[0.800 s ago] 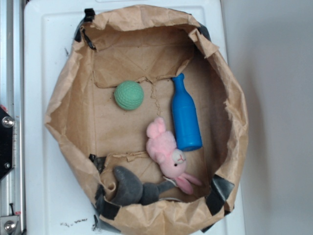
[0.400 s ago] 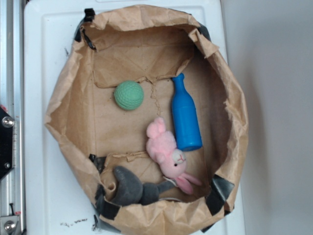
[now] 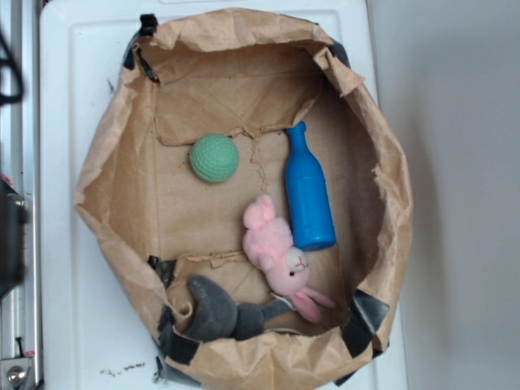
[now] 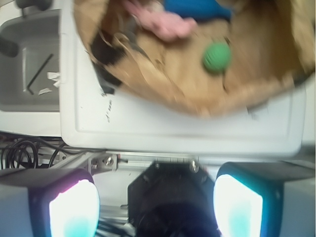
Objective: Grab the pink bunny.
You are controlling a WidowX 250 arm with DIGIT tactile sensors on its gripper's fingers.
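Observation:
The pink bunny lies on its side in the brown paper bag, its head toward the bag's front right, right beside the base of the blue bottle. In the wrist view the bunny shows blurred at the top edge. My gripper is open and empty, with its two pads wide apart. It hangs outside the bag over the rail and the black arm base, far from the bunny. In the exterior view only a dark blurred arm part shows at the left edge.
A green ball lies at the bag's back left and also shows in the wrist view. A grey plush toy lies at the bag's front, touching the bunny's ears. The bag sits on a white tray. A metal rail runs along the left.
The dark arm part at the left edge has moved and blurred, and a cable loop has come into view at the top left. The toys have not moved.

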